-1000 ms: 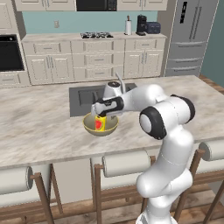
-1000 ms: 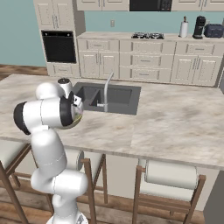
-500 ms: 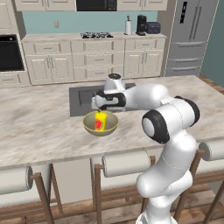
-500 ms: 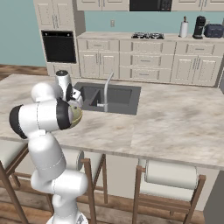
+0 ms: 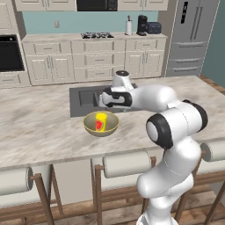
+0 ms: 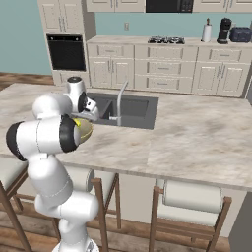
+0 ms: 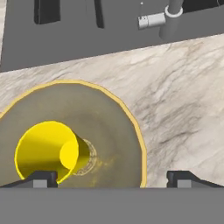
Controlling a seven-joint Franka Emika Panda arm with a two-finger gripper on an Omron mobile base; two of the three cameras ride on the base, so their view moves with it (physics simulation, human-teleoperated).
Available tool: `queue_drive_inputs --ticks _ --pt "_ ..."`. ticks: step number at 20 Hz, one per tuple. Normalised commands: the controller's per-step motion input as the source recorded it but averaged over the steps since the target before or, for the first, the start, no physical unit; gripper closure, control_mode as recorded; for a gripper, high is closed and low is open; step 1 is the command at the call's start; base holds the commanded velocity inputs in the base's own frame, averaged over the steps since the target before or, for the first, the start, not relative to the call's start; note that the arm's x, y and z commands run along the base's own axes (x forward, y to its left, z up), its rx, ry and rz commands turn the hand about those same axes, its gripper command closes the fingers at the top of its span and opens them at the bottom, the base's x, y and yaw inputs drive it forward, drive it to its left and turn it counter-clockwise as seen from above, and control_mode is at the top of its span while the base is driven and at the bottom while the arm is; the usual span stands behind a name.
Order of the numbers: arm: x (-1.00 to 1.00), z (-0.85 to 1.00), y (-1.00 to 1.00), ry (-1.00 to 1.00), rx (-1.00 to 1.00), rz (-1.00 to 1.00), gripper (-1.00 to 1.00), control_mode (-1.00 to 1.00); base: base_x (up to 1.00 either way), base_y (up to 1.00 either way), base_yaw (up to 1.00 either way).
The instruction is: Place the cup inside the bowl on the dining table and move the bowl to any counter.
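The cup (image 7: 49, 151) stands upright inside the bowl (image 7: 111, 127), just beside the sink (image 5: 85, 100), so the gripper (image 7: 111, 178) hovers above with jaws spread, empty

Bowl (image 6: 84, 131) mostly behind arm

no readable text, no labels, no brands, no numbers, no signs anywhere

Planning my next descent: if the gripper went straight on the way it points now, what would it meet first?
Probably the bowl, about its inside or rim right of the upright cup; depth is unclear. The gripper is open.
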Motion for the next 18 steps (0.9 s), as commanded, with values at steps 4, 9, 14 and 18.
queue_drive_inputs --ticks 4,9,14,18 --pt "-0.03 0.00 -0.32 0.00 0.06 -0.08 -1.00 -1.00 0.00 0.00 0.00" --pt "0.00 0.00 -0.20 0.00 0.12 -0.04 -1.00 -1.00 0.00 0.00 0.00" --pt "0.00 0.00 -0.15 0.00 0.21 0.00 -1.00 -1.00 0.00 0.00 0.00" --pt "0.00 0.00 -0.17 0.00 0.17 0.00 -1.00 -1.00 0.00 0.00 0.00"
